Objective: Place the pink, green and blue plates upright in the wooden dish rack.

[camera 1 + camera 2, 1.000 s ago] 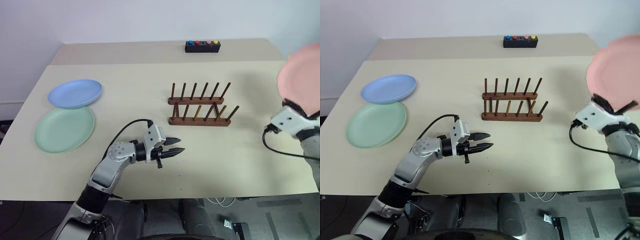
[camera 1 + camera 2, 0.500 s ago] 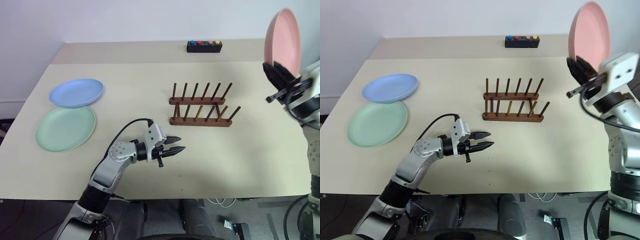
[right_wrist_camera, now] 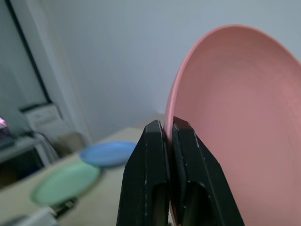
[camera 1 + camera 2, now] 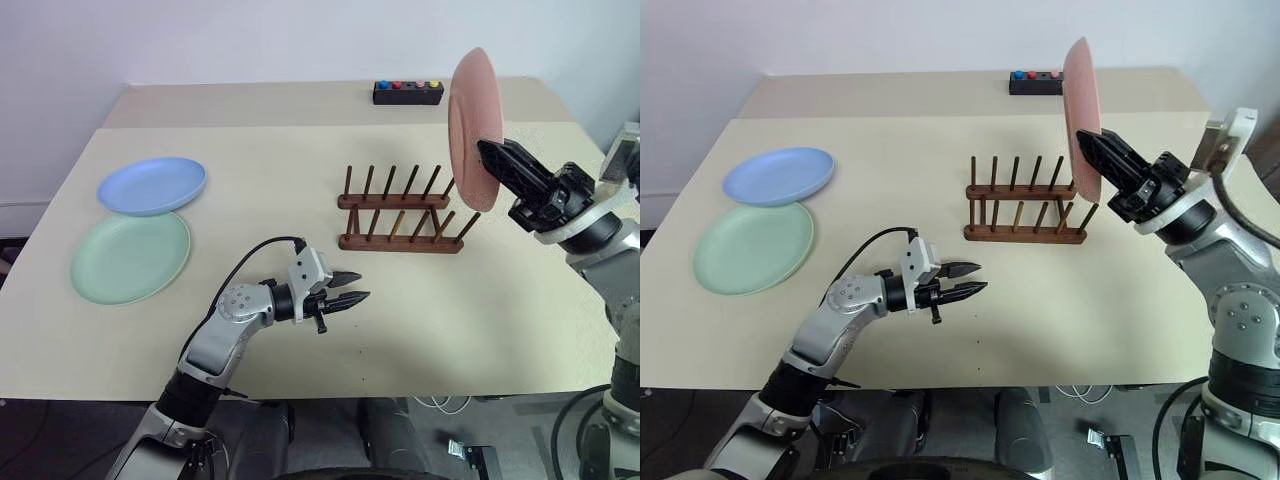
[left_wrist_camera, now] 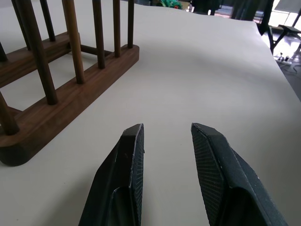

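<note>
The matte round pink plate (image 4: 472, 130) is held on edge above the right end of the dark wooden dish rack (image 4: 403, 211). The right pincer (image 4: 493, 158) is closed on its rim. The left pincer (image 4: 358, 288) points level over the table (image 4: 480, 320), half open and empty.

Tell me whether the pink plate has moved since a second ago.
Yes. The pink plate, held by the right gripper, has swung left from the table's right edge to above the wooden dish rack, now edge-on.

You see round salmon pink plastic plate (image 4: 1081, 115) hiding part of small black box with coloured buttons (image 4: 1032, 82); dark brown wooden rack (image 5: 44, 89) cut off by picture edge.
</note>
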Motion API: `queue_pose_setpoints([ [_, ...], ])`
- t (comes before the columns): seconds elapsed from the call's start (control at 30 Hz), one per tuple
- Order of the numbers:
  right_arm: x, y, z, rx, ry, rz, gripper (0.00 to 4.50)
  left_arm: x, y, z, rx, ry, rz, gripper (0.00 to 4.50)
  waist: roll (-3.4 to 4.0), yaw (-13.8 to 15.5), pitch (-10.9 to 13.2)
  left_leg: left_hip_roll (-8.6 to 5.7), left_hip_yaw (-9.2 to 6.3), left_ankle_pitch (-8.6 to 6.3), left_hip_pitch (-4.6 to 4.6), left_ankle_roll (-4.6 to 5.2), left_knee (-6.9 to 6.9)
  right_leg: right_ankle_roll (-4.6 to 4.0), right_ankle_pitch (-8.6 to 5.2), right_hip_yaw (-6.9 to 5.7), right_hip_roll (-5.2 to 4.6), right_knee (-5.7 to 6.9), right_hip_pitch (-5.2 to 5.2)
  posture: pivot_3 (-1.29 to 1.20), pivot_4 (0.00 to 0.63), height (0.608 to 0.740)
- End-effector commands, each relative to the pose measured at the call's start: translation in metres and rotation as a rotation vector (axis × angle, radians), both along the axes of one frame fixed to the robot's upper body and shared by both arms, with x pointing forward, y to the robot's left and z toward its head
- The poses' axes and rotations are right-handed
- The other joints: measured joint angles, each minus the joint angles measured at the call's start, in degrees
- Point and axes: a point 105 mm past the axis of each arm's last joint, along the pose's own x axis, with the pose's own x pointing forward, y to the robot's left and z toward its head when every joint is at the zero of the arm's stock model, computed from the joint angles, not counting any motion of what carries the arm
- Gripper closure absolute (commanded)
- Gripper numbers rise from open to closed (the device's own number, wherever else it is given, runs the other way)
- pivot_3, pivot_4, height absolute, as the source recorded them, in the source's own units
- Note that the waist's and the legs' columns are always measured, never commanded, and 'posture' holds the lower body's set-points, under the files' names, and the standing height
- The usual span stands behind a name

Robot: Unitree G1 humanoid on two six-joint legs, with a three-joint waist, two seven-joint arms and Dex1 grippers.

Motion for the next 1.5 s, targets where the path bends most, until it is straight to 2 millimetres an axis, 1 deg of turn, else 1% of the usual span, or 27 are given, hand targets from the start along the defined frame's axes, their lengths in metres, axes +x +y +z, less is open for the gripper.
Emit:
queue_pose_setpoints([
  [0.03,-0.01,0.0,0.019,0.053,-0.062,0.034,4.43,-0.002,-0.002,0.01,-0.024,-0.039,-0.012,2.91,0.0,0.0,0.0,0.0,0.0,0.0,-0.01,0.0,0.0,0.0,0.0,0.0,0.0,0.0,-0.01,0.0,0.15,0.74],
  [0.17,-0.005,-0.002,0.013,0.066,-0.028,0.038,4.43,-0.003,-0.003,0.01,-0.024,-0.04,-0.012,2.91,0.0,-0.01,0.0,0.0,0.0,0.0,-0.01,0.0,0.0,0.0,0.0,0.0,0.0,0.0,-0.01,0.0,0.15,0.74],
  [0.5,0.007,-0.015,0.009,0.107,0.023,0.023,4.43,-0.002,-0.003,0.01,-0.024,-0.038,-0.009,2.91,0.0,-0.02,0.0,0.0,0.0,0.0,-0.02,0.0,-0.01,0.01,0.01,0.0,0.0,0.0,-0.03,0.0,0.15,0.74],
  [0.63,0.015,-0.021,0.002,0.111,0.071,0.004,4.43,-0.002,-0.003,0.01,-0.025,-0.039,-0.007,2.91,0.0,-0.02,0.0,0.0,0.01,0.0,-0.02,0.0,0.0,0.01,0.0,0.0,0.0,0.0,-0.03,0.0,0.15,0.74],
  [0.73,0.02,-0.026,0.0,0.129,0.091,-0.007,4.43,-0.002,-0.003,0.01,-0.025,-0.039,-0.006,2.91,0.0,-0.02,0.0,0.0,0.0,0.0,-0.03,0.0,0.0,0.01,0.01,0.0,0.01,0.0,-0.04,0.0,0.15,0.74],
  [1.0,0.023,-0.03,-0.007,0.139,0.122,-0.011,4.43,0.0,-0.002,0.011,-0.027,-0.038,0.001,2.91,0.0,-0.04,0.0,0.0,0.01,0.0,-0.04,0.0,0.0,0.02,0.01,0.0,0.01,0.0,-0.05,0.0,0.15,0.74],
  [1.1,0.024,-0.031,-0.008,0.137,0.123,-0.025,3.55,0.0,-0.002,0.011,-0.027,-0.038,0.002,2.91,0.0,-0.06,0.0,0.0,0.01,0.0,-0.04,0.0,0.0,0.02,0.01,0.0,0.01,0.0,-0.05,0.0,0.15,0.74],
  [1.27,0.029,-0.035,-0.008,0.134,0.117,-0.073,1.02,0.0,-0.002,0.01,-0.028,-0.037,0.004,2.91,0.01,-0.05,0.0,0.0,0.01,0.0,-0.04,0.0,0.0,0.03,0.01,0.0,0.01,0.0,-0.05,0.0,0.15,0.74],
  [1.33,0.029,-0.036,-0.008,0.126,0.111,-0.083,0.08,0.0,-0.002,0.01,-0.028,-0.037,0.004,2.91,0.01,-0.05,0.0,0.0,0.01,0.0,-0.04,0.0,0.0,0.02,0.01,0.0,0.01,0.0,-0.05,0.0,0.15,0.74],
  [1.4,0.029,-0.037,-0.008,0.114,0.1,-0.1,0.08,0.0,-0.002,0.01,-0.029,-0.037,0.005,2.91,0.01,-0.06,0.0,0.0,0.01,0.0,-0.04,0.0,-0.01,0.03,0.01,0.0,0.01,0.0,-0.06,0.0,0.15,0.74],
  [1.5,0.032,-0.043,-0.002,0.122,0.067,-0.156,0.08,0.0,-0.002,0.01,-0.029,-0.036,0.006,2.91,0.01,-0.07,0.0,0.0,0.01,0.0,-0.04,0.0,-0.01,0.03,0.01,0.0,0.01,0.0,-0.06,0.0,0.15,0.74],
])
